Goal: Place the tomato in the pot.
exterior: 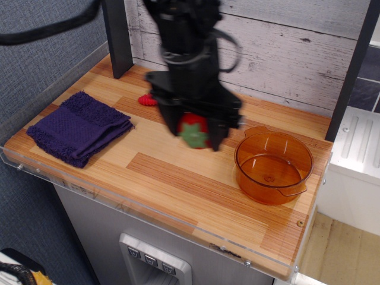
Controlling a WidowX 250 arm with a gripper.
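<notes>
Your black gripper (193, 132), clamped on the shiny red toy tomato (193, 130) above mid-worktop, could clip the translucent amber plastic pot's (274, 167) near rim toward the right edge if you descend early.

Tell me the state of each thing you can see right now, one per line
gripper: shut on the tomato, raised above the counter, blurred
tomato: held in the jaws, left of the pot
pot: upright, empty
purple cloth: folded, lying flat
red-handled spoon: mostly hidden behind the arm
</notes>
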